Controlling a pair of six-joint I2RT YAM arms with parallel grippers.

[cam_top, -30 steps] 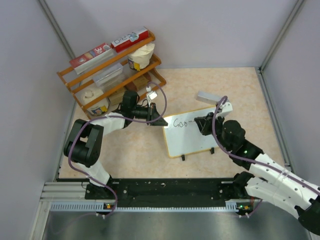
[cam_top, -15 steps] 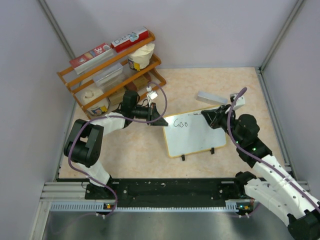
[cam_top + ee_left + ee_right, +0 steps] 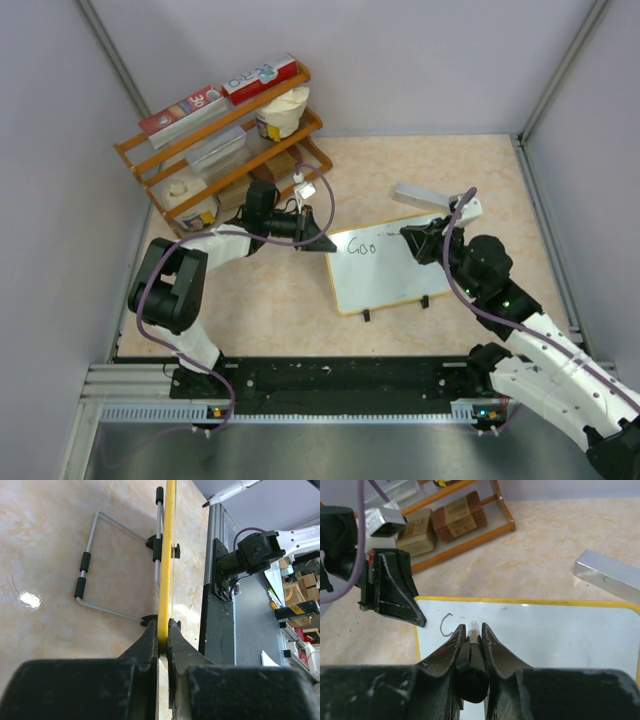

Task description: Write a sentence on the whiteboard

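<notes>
Beige marbled tabletop [image 3: 480,170], glossy. Centre: whiteboard [image 3: 390,278], propped at a tilt, yellow-framed, round-cornered. Upper left: lettering [image 3: 360,246], thin black "Goo". Left gripper [image 3: 161,630] pinched on its left frame edge. Right gripper [image 3: 471,630] clamped around black cylindrical marker [image 3: 472,657], tip over the white face.

Orange rack [image 3: 318,156] of boxes at back-left; grey block [image 3: 420,194] on beige tabletop [image 3: 500,180].

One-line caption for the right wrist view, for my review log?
Right pincer holds a marker over the whiteboard; left pincer clamps its edge.
</notes>
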